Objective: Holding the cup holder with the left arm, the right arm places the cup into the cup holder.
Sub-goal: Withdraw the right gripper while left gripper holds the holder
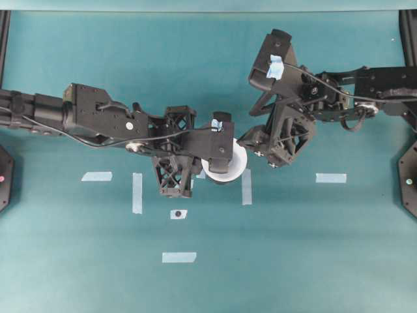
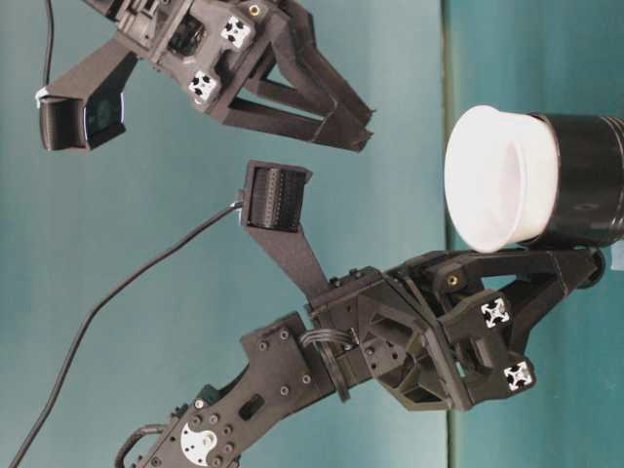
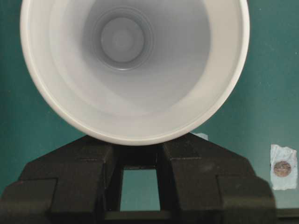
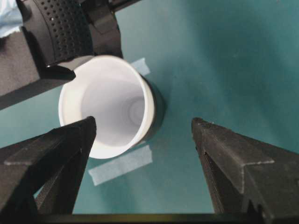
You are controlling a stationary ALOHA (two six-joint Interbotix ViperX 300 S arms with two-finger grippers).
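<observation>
White paper cup seated inside glossy black cup holder; rim and upper wall stood proud of holder, lower part hidden inside. Seen from above at table centre, just beside a vertical strip of pale-blue tape on teal table. Cup interior empty, round base visible in left wrist view.

Left arm reached in from left edge. Left gripper nearly closed, clamped at holder's side; in left wrist view both black fingers sat close together directly below cup rim, w/ narrow gap between. Exact contact point on holder hidden by cup.

Right arm entered from right edge. Right gripper spread wide, nothing between fingers, just beside and above cup w/o touching. In right wrist view, two finger tips framed cup and holder, one tip overlapping cup rim in view only, other well apart to right.

More tape marks scattered on table: strip at left, strip at right, strip below centre. Small dark round spot on tape patch near centre, also seen in left wrist view.
</observation>
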